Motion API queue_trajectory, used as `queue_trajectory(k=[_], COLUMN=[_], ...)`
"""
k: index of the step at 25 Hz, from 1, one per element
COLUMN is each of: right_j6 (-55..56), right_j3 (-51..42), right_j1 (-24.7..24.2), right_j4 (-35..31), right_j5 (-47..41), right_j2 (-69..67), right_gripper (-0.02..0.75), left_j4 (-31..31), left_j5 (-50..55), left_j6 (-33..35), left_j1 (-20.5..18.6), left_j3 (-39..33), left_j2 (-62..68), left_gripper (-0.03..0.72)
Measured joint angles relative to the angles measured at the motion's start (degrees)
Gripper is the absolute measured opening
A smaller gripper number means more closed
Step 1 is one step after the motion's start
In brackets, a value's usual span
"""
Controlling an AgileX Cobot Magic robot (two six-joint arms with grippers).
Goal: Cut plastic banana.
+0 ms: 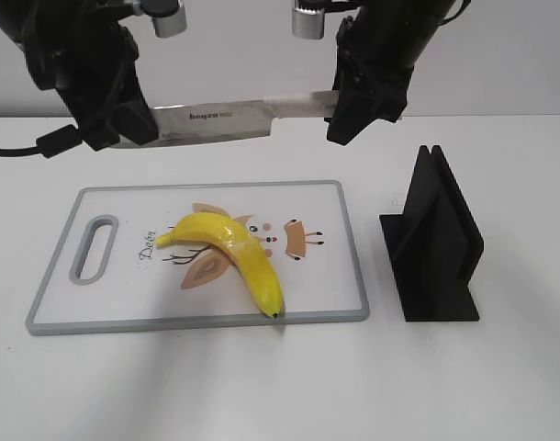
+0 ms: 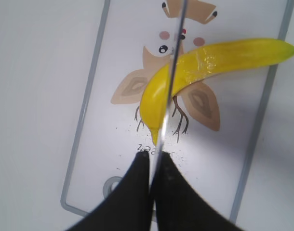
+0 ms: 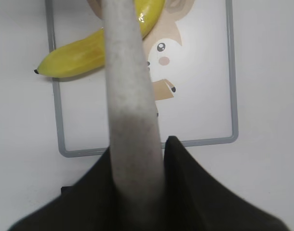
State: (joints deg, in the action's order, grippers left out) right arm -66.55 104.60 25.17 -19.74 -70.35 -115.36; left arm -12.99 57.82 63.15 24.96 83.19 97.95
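A: Why is the knife (image 1: 220, 118) held flat across the air with an arm at each end?

B: The left gripper (image 1: 124, 124) is clamped on the blade's tip end, its fingers (image 2: 137, 192) pressed against the steel on both sides. The right gripper (image 1: 349, 110) is closed around the grey handle (image 3: 130, 110). My guess is that two holds keep the long blade steady and level.

A: And the plastic banana (image 1: 229, 248)?

B: Below the knife, well apart from it, lying whole on the cutting board (image 1: 340, 276). Its stem sits under the blade's tip end; its dark tip curves away to the board's near edge. In the left wrist view the edge crosses the banana near its stem end.

A: Anything in the way?

B: Nothing between blade and fruit. A black knife stand (image 1: 436, 243) stands beyond the handle end, off the board, clear of a straight descent.
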Motion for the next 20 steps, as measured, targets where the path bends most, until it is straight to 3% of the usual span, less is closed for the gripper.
queue_trajectory(k=[11,14,18,20], right_j6=[0.0,0.0,0.3,0.9], right_j3=[0.1,0.1,0.1,0.1], right_j1=[0.0,0.0,0.0,-0.1], right_j4=[-0.1,-0.8,-0.3,0.7], right_j5=[-0.2,-0.5,-0.5,-0.3], right_j2=[0.3,0.3,0.4,0.4], right_gripper=[0.202,0.188,0.172,0.17], left_j4=[0.0,0.5,0.9,1.0], left_j5=[-0.5,-1.0,-1.7,-3.4], left_j6=[0.0,-0.6,-1.0,-1.0], left_j1=[0.1,0.0,-0.1,-0.1], left_j3=[0.0,0.0,0.0,-0.1], left_j2=[-0.2,-0.2,-0.2,-0.4], left_gripper=[0.014,0.145,0.441,0.553])
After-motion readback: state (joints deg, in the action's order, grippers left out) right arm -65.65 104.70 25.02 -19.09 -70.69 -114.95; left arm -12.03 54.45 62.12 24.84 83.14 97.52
